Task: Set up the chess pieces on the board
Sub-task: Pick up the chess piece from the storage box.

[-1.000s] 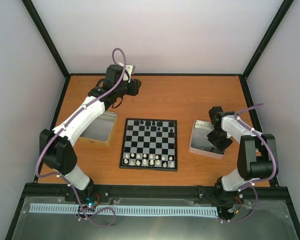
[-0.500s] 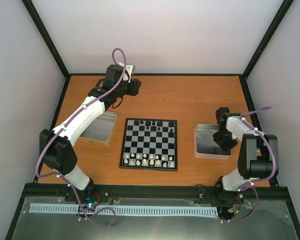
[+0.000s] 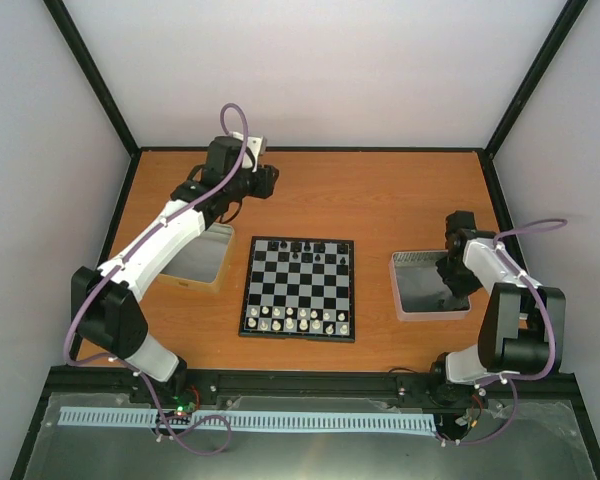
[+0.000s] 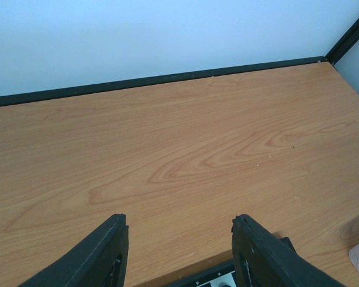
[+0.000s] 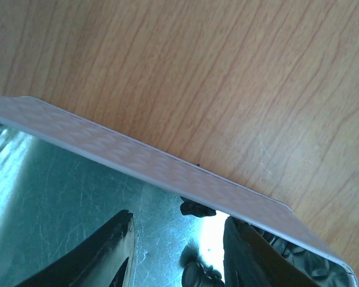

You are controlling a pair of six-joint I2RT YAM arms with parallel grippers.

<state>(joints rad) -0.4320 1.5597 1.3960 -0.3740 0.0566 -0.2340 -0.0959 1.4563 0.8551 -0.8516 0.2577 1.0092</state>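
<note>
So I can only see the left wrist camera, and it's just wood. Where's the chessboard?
Observer: The board sits in the middle of the table. The left gripper is beyond its far-left corner, facing away.
Operator: Are any pieces on it?
Observer: Yes. Whitish pieces stand along the near rows, and a few black pieces by the far edge.
Operator: What's the other arm doing?
Observer: The right gripper hangs open over a metal tray to the right of the board, with black chessmen lying in it.
</note>
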